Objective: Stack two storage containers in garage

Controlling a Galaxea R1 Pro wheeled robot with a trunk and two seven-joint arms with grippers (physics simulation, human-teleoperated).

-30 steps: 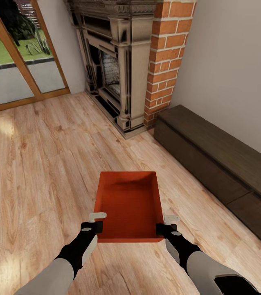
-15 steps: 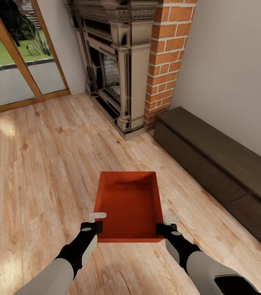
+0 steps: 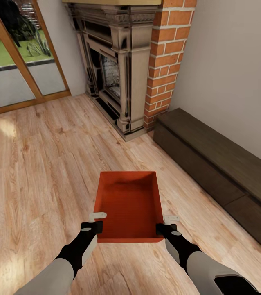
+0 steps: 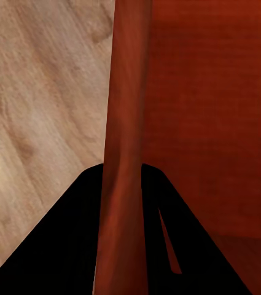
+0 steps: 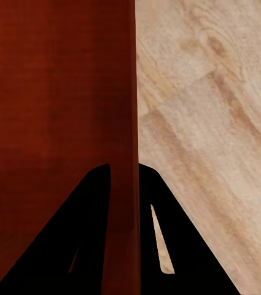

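Both grippers, left (image 3: 97, 221) and right (image 3: 166, 224), clamp the bin's (image 3: 129, 203) side walls over open plank floor (image 3: 36, 172); fireplace (image 3: 118, 69) far ahead, bench (image 3: 216, 164) right.

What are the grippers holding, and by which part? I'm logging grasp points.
One storage container: left gripper clamps its left side wall, right gripper its right side wall, near the robot-side end.
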